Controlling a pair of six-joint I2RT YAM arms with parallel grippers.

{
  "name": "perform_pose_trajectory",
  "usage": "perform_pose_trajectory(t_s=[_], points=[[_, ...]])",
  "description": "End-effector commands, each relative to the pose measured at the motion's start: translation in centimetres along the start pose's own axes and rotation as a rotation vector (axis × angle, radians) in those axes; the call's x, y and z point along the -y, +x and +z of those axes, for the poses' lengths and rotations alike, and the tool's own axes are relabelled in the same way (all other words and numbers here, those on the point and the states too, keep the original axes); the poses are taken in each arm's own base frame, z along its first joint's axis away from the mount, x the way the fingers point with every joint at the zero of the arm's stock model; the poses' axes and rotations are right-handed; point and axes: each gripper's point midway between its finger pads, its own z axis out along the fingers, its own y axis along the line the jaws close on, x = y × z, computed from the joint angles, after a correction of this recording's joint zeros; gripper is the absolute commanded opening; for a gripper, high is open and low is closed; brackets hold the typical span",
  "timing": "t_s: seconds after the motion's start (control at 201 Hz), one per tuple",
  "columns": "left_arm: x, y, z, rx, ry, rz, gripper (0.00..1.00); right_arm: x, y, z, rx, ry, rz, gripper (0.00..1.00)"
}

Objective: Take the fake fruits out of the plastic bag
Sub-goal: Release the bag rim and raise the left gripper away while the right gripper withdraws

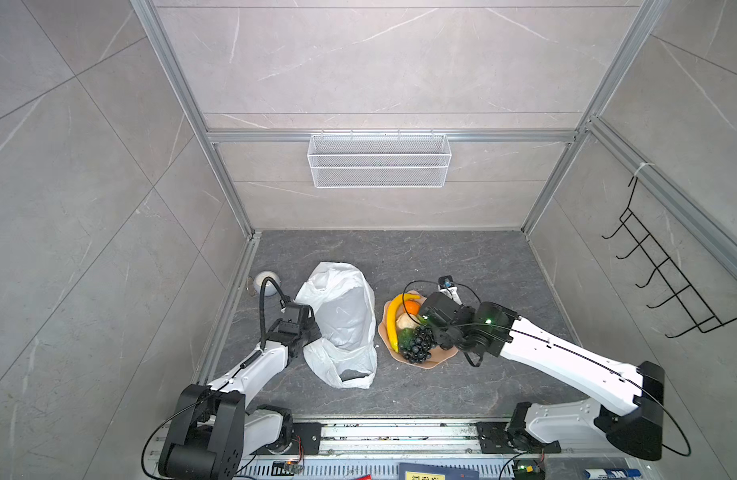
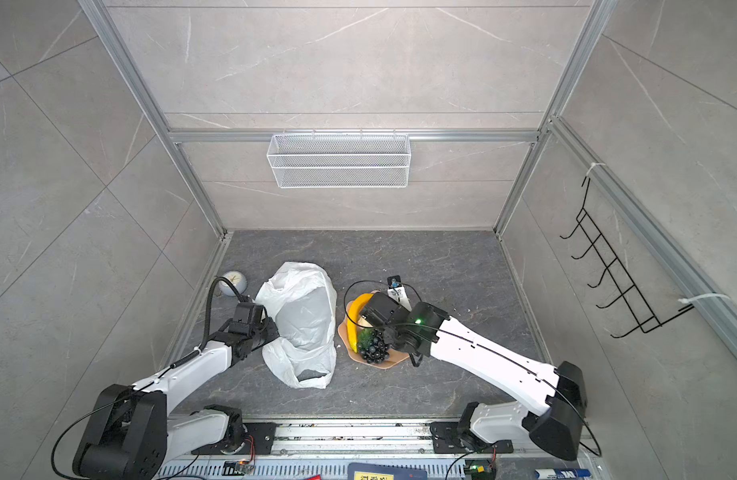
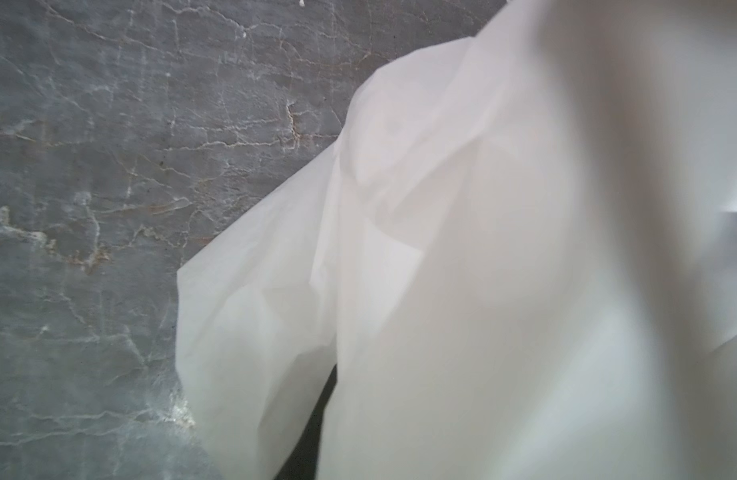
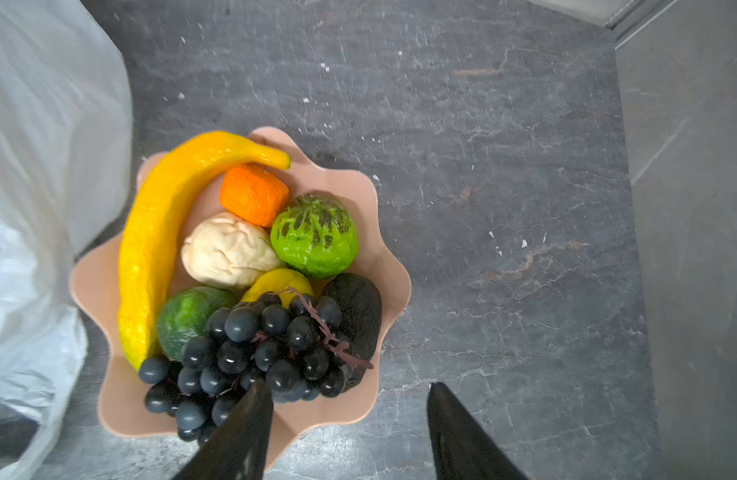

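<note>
Right gripper [image 4: 349,388]: jaws spread wide, nothing between them. One finger [image 4: 242,432] sits over the grapes [image 4: 254,345] at the plate edge, the other is off the plate above the bare table [image 4: 524,166].

Fruits all lie in the pink wavy plate [image 4: 337,183]: banana [image 4: 150,249] along one side, orange piece [image 4: 254,195], cream piece [image 4: 229,249], bumpy green one [image 4: 314,237], yellow piece [image 4: 279,282], dark green one [image 4: 188,316], dark brown piece [image 4: 358,307].

Bag [image 1: 341,320] lies crumpled on the table just left of the plate in both top views.

Left gripper [image 1: 310,328] is pressed against the bag's left side. Its fingers are hidden and its wrist view is filled by blurred white plastic, so its opening and grip cannot be told.
</note>
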Motion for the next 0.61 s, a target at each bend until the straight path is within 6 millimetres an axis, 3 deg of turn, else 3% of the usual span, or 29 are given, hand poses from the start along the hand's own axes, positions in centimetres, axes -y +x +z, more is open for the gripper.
perform_pose_trajectory(t_s=[0.0, 0.08, 0.269, 0.403, 0.533, 0.602], points=[[3.1, -3.8, -1.2, 0.056, 0.07, -0.01, 0.19, 1.4, -1.0, -1.8, 0.104, -0.037, 0.053, 0.66], [5.0, -6.4, -1.3, 0.076, 0.092, 0.026, 0.2, 2.1, -1.2, -2.7, 0.168, -0.087, 0.11, 0.67], [12.5, -12.4, -0.5, 0.019, 0.225, 0.157, 0.21, 4.8, -0.1, -3.0, 0.25, -0.051, 0.182, 0.74], [18.2, -14.7, 1.0, -0.043, 0.318, 0.244, 0.18, 5.4, 0.5, -3.4, 0.276, -0.087, 0.228, 0.75], [23.3, -16.5, 2.2, 0.012, 0.351, 0.311, 0.18, 5.7, 1.5, -3.2, 0.271, -0.093, 0.258, 0.75], [25.2, -17.5, 3.3, 0.022, 0.37, 0.292, 0.18, 5.7, 2.0, -2.8, 0.258, -0.095, 0.263, 0.75]])
